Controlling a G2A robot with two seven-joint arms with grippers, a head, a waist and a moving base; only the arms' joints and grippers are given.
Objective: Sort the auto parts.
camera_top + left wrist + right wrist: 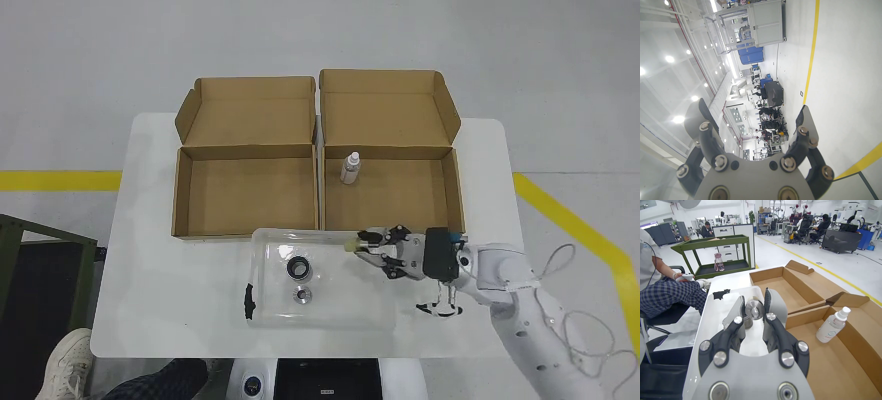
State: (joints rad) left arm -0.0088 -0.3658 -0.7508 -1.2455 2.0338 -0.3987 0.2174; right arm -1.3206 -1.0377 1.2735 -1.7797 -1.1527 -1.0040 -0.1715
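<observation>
My right gripper (754, 306) is shut on a round silver metal part (754, 310), held high above the clear plastic tray (702, 321). From above, that gripper (362, 244) is at the tray's far right corner, close to the right cardboard box (455, 205). Two more parts lie in the tray (340, 310): a black ring (298, 268) and a small metal piece (302, 295). A white spray bottle (351, 167) (831, 326) is in the right box. The left cardboard box (245, 195) holds nothing. My left gripper (753, 106) is open, aimed at the room with nothing between its fingers.
Both boxes have their lids (255, 110) folded back toward the far table edge. A strip of black tape (248, 300) marks the tray's left end. Bare white table (150, 250) lies left of the tray. A green cart (715, 255) stands beyond the table.
</observation>
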